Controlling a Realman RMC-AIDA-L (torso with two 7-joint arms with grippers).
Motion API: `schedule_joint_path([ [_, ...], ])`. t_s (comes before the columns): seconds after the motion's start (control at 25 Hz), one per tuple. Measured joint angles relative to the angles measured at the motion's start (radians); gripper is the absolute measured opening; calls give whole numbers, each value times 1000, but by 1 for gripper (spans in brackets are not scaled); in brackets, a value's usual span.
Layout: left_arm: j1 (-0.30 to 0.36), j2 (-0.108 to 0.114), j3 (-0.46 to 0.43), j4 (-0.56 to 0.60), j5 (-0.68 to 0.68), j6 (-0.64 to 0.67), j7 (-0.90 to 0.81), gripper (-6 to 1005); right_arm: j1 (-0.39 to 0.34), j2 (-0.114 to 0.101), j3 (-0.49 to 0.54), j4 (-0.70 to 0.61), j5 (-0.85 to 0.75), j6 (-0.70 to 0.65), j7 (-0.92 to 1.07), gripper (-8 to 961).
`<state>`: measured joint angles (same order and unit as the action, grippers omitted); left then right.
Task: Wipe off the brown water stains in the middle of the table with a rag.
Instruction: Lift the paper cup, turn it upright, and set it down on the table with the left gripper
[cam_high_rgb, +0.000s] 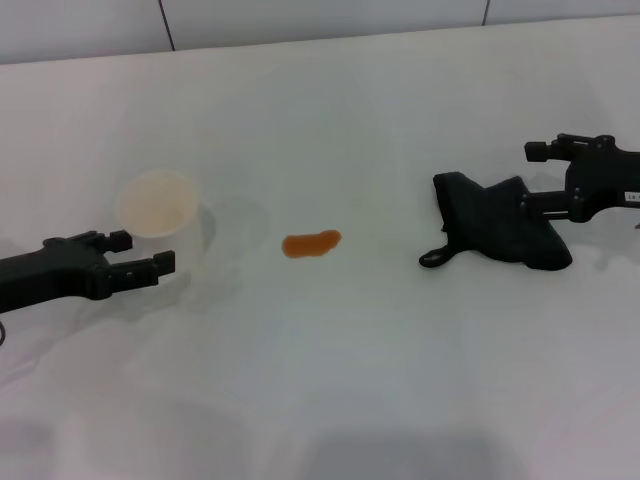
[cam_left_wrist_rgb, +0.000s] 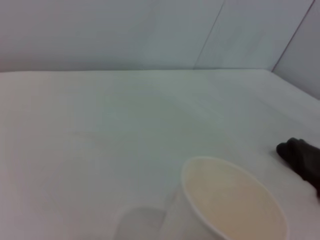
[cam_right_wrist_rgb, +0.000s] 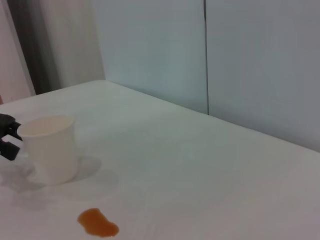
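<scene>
The brown water stain (cam_high_rgb: 311, 243) is a small orange-brown blot in the middle of the white table (cam_high_rgb: 330, 380); it also shows in the right wrist view (cam_right_wrist_rgb: 97, 223). The black rag (cam_high_rgb: 500, 227) lies bunched to its right, loop tag toward the stain. My right gripper (cam_high_rgb: 533, 178) is open at the rag's right edge, with its near finger over the cloth and its far finger beyond it. My left gripper (cam_high_rgb: 145, 252) is open and empty at the left, just in front of a cup. The right wrist view does not show the rag.
A white translucent plastic cup (cam_high_rgb: 160, 210) stands left of the stain, also in the left wrist view (cam_left_wrist_rgb: 230, 200) and right wrist view (cam_right_wrist_rgb: 50, 147). A wall runs along the table's far edge (cam_high_rgb: 320, 40).
</scene>
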<state>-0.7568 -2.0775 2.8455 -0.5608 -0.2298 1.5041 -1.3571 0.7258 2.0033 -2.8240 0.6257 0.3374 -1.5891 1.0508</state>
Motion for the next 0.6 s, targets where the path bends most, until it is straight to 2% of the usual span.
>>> schedule_joint_path([
  [0.28, 13, 2, 0, -62, 8, 76, -32, 881, 3, 0, 0, -1, 0, 5, 0, 857],
  [0.6, 58, 5, 0, -154, -108, 239, -32, 881, 5, 0, 0, 3, 0, 1, 1, 858],
])
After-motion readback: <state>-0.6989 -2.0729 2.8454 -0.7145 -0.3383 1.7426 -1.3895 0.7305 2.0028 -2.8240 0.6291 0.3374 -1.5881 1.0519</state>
